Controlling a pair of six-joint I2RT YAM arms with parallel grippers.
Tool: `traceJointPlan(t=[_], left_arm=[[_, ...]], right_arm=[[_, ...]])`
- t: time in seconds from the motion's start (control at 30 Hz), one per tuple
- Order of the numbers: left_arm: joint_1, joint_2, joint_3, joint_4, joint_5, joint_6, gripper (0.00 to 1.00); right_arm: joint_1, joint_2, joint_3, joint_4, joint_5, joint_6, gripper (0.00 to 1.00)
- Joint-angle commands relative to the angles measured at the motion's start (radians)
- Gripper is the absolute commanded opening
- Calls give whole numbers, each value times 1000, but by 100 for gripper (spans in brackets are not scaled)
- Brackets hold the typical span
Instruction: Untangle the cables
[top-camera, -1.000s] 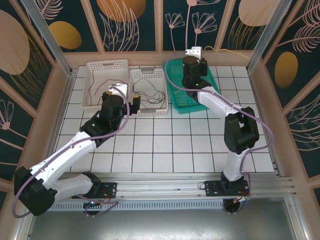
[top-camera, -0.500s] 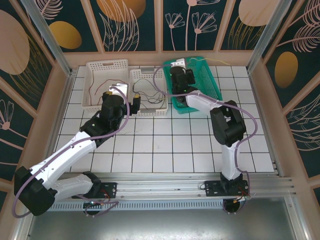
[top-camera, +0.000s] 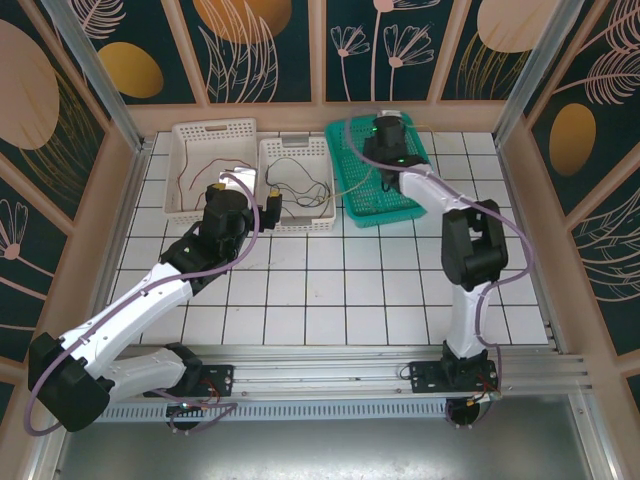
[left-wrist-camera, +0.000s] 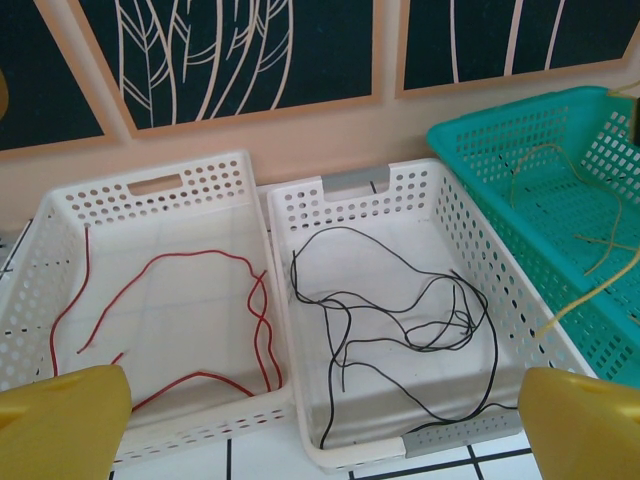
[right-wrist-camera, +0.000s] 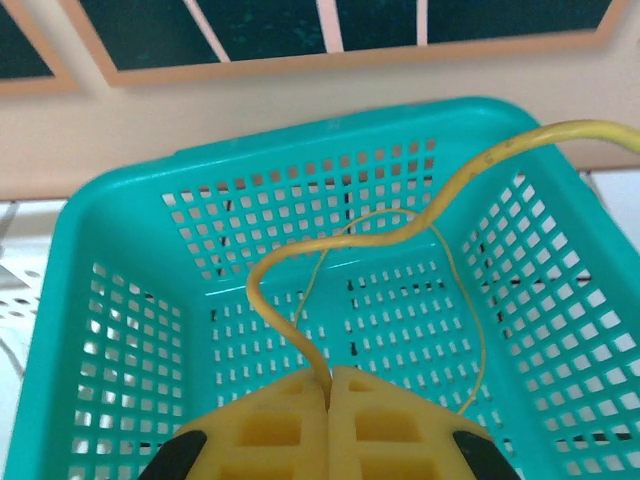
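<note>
While the three baskets stand in a row along the far edge of the table (top-camera: 350, 290), the near tiles between them and the arm bases are open floor. The left white basket (left-wrist-camera: 150, 185) and the right white basket (left-wrist-camera: 355, 182) touch along their long sides, and the teal basket (right-wrist-camera: 130, 300) stands just beside the right one, close to the back wall. The pink frame and the patterned panels close the table at the left, the right and the far side.

The left arm stretches from its base at the near left corner diagonally toward the white baskets. Its left gripper (top-camera: 272, 203) hangs over the near rim where the two white baskets meet, with the jaws spread wide and nothing between them. The right arm rises from its base, bends at the elbow and reaches forward over the teal basket. The right gripper (right-wrist-camera: 329, 385) points down into this basket, and its jaws are pressed together on the yellow cable (right-wrist-camera: 350, 238).

The red cable (left-wrist-camera: 200, 252) lies in loose curves on the floor of the left white basket. The black cable (left-wrist-camera: 440, 320) lies in the right white basket, in several crossing loops. The yellow cable goes up from the closed jaws, bends in a wave and runs off to the upper right above the rim of the teal basket; a thinner loop of it shows inside the basket.
</note>
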Motion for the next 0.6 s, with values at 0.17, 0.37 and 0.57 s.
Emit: traceJointPlan(t=[0.17,0.37,0.57], left_arm=[[4,3,32,-11,5,-5,99],[4,4,32,-10,7,-6,98],[4,0,32,-13,3,-5,99]], right_arm=[[-24,-227,-65,21,-467,332,0],[-17,-337,-105,87,-584,421,0],[1,-393,-145,115,-606,464,0]])
